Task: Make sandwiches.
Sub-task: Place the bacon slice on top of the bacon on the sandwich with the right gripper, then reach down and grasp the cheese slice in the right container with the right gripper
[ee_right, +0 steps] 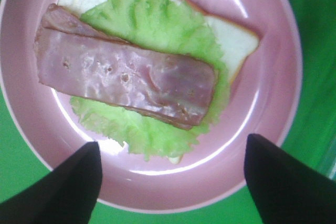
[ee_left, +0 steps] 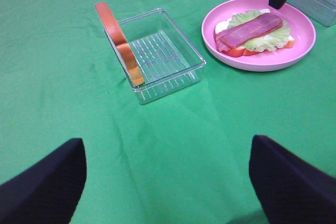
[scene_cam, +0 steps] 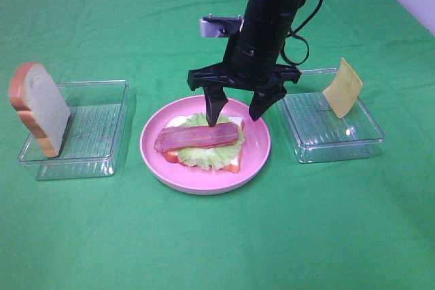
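Two pincers are in sight, both spread wide with nothing between their fingers. Nearest me, the left pincer [ee_left: 167, 145] hangs over a bare stretch of the green-clothed table [scene_cam: 217, 249], well apart from the dishes. Farther in, at the middle of the table, sits a round pink plate [scene_cam: 255, 159] with the open-faced sandwich [scene_cam: 204, 147] lying flat on it. A white bread slice [scene_cam: 234, 164] is at the bottom, ruffled green lettuce [scene_cam: 204, 157] is over that, and a pink-red bacon strip [scene_cam: 198, 136] is on top. The bacon's long axis runs left to right across the plate, with its right end angled a little toward the far side. The right pincer [scene_cam: 237, 115] points straight down over the far half of the plate. Its two dark fingers [scene_cam: 216, 110] stand apart with a wide gap between them and grip nothing. From where I stand its left fingertip overlaps the far edge of the bacon, but I cannot tell whether it touches. The wrist view shows both fingers clear of the filling. Level with the plate, a clear tray [scene_cam: 95, 127] on the left has a second bread slice [scene_cam: 44, 106] propped on edge at its left end. Another clear tray [scene_cam: 326, 127] on the right has a square yellow cheese slice [scene_cam: 343, 87] standing tilted at its far right corner. Beyond the plate, the black arm [scene_cam: 272, 11] rises toward the far side of the table.
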`<action>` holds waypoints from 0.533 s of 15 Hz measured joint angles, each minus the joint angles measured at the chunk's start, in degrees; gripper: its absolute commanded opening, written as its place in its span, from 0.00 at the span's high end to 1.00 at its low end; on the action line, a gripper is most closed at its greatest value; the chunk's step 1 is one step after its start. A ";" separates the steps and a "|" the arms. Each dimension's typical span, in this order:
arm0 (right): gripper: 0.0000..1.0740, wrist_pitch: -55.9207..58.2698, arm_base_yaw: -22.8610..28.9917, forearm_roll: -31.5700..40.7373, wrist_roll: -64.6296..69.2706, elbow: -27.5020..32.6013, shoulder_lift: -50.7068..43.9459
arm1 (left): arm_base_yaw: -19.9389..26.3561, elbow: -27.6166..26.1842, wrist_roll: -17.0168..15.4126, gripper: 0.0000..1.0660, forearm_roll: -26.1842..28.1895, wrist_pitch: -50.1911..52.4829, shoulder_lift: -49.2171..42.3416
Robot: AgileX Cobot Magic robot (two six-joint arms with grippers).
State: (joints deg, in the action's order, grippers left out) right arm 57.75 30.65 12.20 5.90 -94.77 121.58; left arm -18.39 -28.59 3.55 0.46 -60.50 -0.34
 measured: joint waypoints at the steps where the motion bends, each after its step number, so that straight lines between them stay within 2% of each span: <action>1: 0.32 0.40 0.00 -2.12 0.00 -0.17 -1.72 | 0.00 0.00 0.00 0.24 0.00 0.00 0.00; 4: 0.32 1.55 -2.41 -5.39 0.17 -0.46 -7.10 | 0.00 0.00 0.00 0.24 0.00 0.00 0.00; 8: 0.32 5.33 -13.18 -6.99 -1.60 -0.46 -10.49 | 0.00 0.00 0.00 0.24 0.00 0.00 0.00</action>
State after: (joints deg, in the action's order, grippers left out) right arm 63.08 17.48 5.21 4.30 -95.23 111.10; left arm -18.39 -28.59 3.55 0.46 -60.50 -0.34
